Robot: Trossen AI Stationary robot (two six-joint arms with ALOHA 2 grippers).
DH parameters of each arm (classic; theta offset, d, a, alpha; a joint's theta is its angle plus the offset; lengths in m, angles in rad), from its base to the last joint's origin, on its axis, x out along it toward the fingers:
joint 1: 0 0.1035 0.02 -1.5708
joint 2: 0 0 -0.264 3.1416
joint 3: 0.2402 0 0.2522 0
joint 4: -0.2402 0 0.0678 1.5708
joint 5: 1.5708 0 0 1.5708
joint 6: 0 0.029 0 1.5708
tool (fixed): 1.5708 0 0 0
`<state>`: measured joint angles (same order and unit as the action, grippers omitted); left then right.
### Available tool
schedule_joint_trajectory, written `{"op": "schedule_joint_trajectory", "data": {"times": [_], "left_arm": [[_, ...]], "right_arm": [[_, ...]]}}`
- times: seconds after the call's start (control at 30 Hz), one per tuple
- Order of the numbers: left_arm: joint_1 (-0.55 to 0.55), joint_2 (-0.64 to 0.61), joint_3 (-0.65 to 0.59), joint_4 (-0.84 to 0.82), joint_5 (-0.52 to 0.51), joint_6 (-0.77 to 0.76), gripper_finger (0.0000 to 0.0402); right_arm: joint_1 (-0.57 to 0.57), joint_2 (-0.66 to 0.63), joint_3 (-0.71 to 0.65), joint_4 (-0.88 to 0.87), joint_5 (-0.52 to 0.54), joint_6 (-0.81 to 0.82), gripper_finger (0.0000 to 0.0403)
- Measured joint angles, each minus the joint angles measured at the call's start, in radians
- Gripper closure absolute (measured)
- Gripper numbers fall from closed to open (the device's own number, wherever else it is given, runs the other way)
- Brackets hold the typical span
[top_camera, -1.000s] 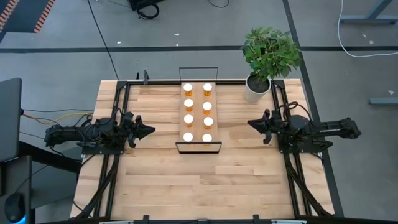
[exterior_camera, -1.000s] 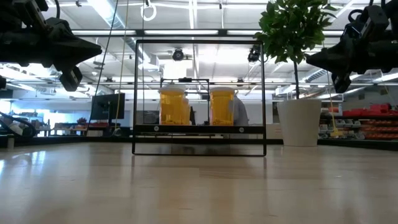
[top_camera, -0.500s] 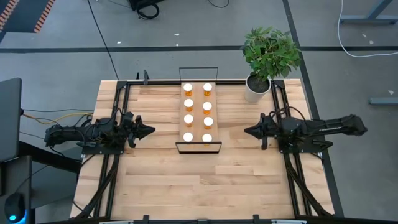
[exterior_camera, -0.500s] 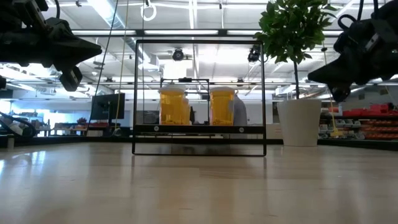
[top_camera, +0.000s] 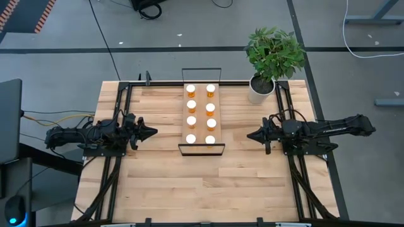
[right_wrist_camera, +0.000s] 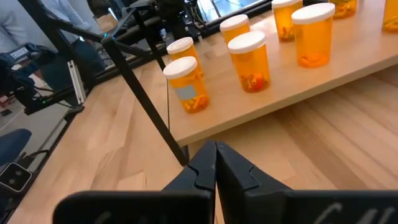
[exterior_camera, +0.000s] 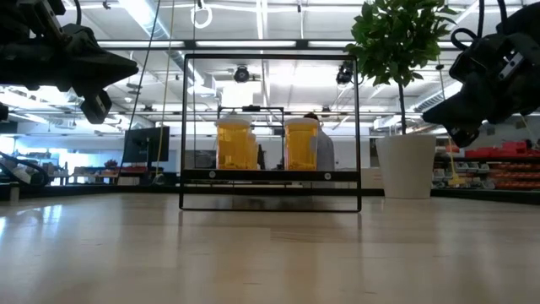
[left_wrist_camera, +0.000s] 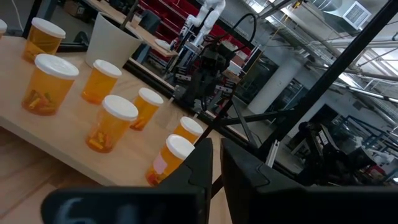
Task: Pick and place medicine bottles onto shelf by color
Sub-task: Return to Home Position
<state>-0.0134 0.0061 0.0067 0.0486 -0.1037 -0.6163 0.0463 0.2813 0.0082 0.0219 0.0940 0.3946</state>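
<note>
Eight medicine bottles (top_camera: 211,107) stand upright on the shelf (top_camera: 201,116), in two rows of four running along its length, each with a white cap. In both wrist views their bodies look amber, with small contents at the bottom (left_wrist_camera: 112,121) (right_wrist_camera: 250,59). None lies on the bench (top_camera: 208,183) beside the shelf.

The shelf sits at the middle of the bench's far half, its black frame standing up at both ends. From bench height the frame (exterior_camera: 270,175) surrounds the two nearest bottles (exterior_camera: 236,143), which stand side by side on the board.

The left gripper (top_camera: 151,132) hangs well to the left of the shelf's near end, pointing toward it. Its jaws are drawn narrow, with only a thin slit between them, and hold nothing. The right gripper (top_camera: 250,134) hangs well to the right of the same end, also pointing at the shelf. Its jaws are pressed together and are empty. Both sit above the bench surface, clear of it (exterior_camera: 126,66) (exterior_camera: 430,108).

A white plant pot (top_camera: 259,88) stands beyond the shelf's far right corner, apart from it.
</note>
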Motion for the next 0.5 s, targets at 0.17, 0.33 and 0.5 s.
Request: {"op": "schedule_joint_trajectory", "data": {"times": [0.17, 0.33, 0.5], "left_arm": [[0.000, 0.000, 0.000, 0.000, 0.000, 0.000, 0.0371], [0.000, 0.000, 0.000, 0.000, 0.000, 0.000, 0.0372], [0.000, 0.000, 0.000, 0.000, 0.000, 0.000, 0.0363]], "right_arm": [[0.000, 0.000, 0.000, 0.000, 0.000, 0.001, 0.0393], [0.000, 0.000, 0.000, 0.001, 0.001, 0.002, 0.0393], [0.000, 0.000, 0.000, 0.002, 0.001, 0.002, 0.0393]]}}
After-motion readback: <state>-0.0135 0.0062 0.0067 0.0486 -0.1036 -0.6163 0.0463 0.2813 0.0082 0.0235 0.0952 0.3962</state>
